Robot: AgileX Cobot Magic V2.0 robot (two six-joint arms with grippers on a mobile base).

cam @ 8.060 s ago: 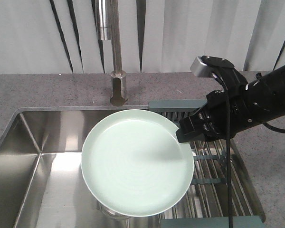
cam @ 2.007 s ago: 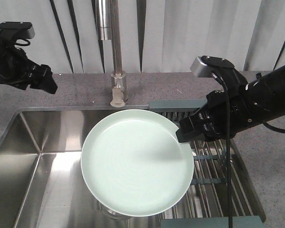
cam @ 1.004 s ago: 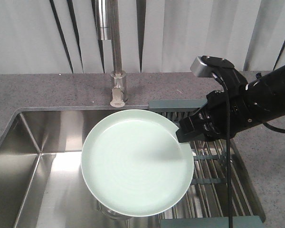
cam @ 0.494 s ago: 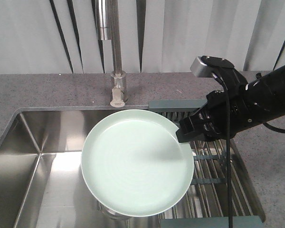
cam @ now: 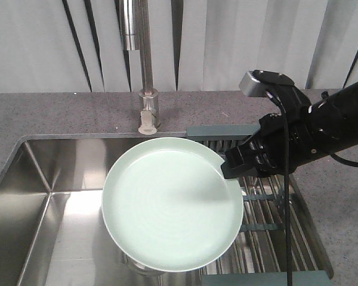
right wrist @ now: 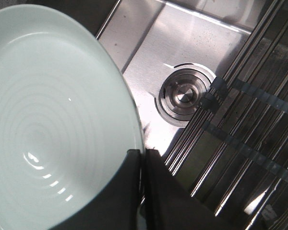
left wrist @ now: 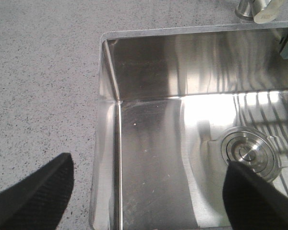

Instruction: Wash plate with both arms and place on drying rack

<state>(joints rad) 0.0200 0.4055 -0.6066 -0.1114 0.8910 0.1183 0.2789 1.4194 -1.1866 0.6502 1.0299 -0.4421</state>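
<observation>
The pale mint-green plate point(cam: 170, 202) hangs tilted over the steel sink, face toward the front camera. My right gripper point(cam: 230, 167) is shut on its right rim. In the right wrist view the two black fingers point(right wrist: 134, 191) pinch the rim of the plate point(right wrist: 53, 120), and the gripper point(right wrist: 143, 158) has no gap showing. The drying rack point(cam: 268, 229) of steel bars lies under and to the right of the plate, with its bars point(right wrist: 240, 143) beside the pinched rim. My left gripper point(left wrist: 144, 196) is open above the sink's left corner, holding nothing. The left arm is outside the front view.
A tall steel faucet point(cam: 144, 65) stands behind the sink point(cam: 42, 179), its spout above the plate's far edge. The round drain point(left wrist: 247, 153) sits in the basin floor and also shows as the drain point(right wrist: 182, 98) below the plate. Grey speckled counter point(left wrist: 38, 72) surrounds the sink.
The left arm, at the far left of the front view earlier, has left that view. The faucet's base lever looks turned compared with the earliest picture. Plate and right arm are unmoved.
</observation>
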